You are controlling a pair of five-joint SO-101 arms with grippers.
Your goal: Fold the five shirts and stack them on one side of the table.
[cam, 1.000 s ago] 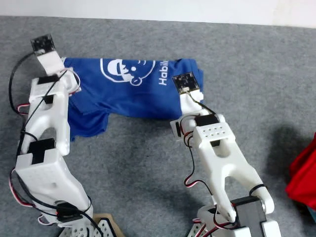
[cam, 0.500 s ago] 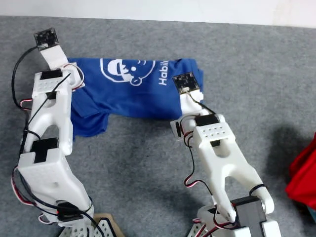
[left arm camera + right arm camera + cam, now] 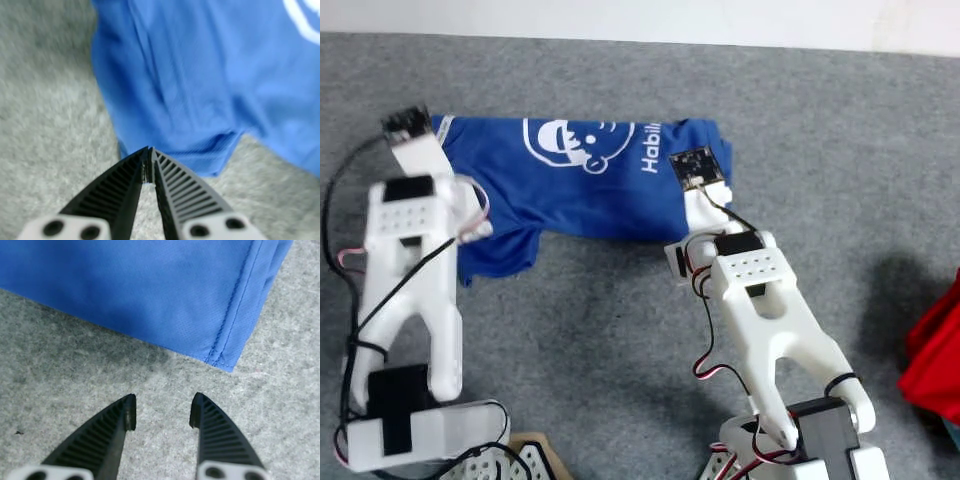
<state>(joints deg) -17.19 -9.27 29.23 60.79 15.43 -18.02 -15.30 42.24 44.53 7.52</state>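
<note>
The blue shirt (image 3: 590,190) looks limp; pinch its hem corner (image 3: 220,362) just ahead of your open, empty right claw (image 3: 163,407), left claw (image 3: 149,157) closed.

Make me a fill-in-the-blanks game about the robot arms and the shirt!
1. The shirt lying on the grey table is ____ in colour.
2. The left gripper has its jaws ____.
3. The right gripper, just off the shirt's corner, has its jaws ____.
4. At the table's edge lies a ____ cloth.

Missing words: blue, shut, open, red.
</note>
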